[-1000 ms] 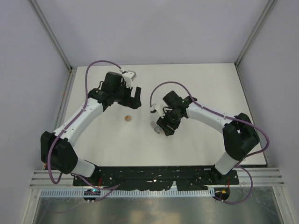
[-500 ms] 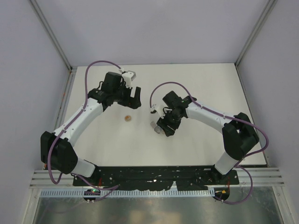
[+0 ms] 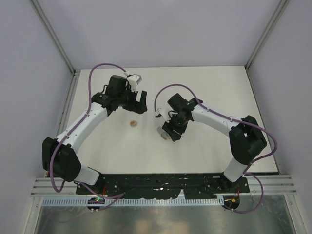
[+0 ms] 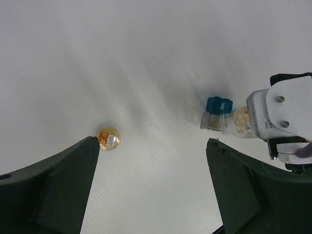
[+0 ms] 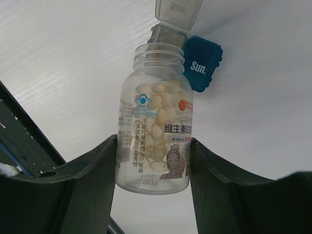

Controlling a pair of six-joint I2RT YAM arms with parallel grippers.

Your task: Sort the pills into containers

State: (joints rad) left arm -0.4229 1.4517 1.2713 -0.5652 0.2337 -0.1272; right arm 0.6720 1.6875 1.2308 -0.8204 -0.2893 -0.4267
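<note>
White desk (image 3: 204,87), plain pale walls round it. Right tool (image 5: 153,161) pinched a clear uncapped bottle (image 5: 155,131) by its body, tipped mouth-forward, with pale pills (image 5: 161,97) crowded toward the neck. Just beyond the mouth, ahead of the fingertips, sat the grey container (image 5: 165,36), lid flipped up. The blue container (image 5: 202,63), marked "Sun." and apparently shut, stood just beside it. Left tool (image 4: 151,161) hung spread wide, holding nothing, well apart from both containers. A small round orange-topped vial (image 4: 107,139) lay on the desk close by one of its fingers.

Step in hand, as judged: pouring pills into the grey container. Whether any had landed inside could not be told. Next move would call for slightly more tilt, with the mouth kept over the opening, so pills drop in and do not scatter.
</note>
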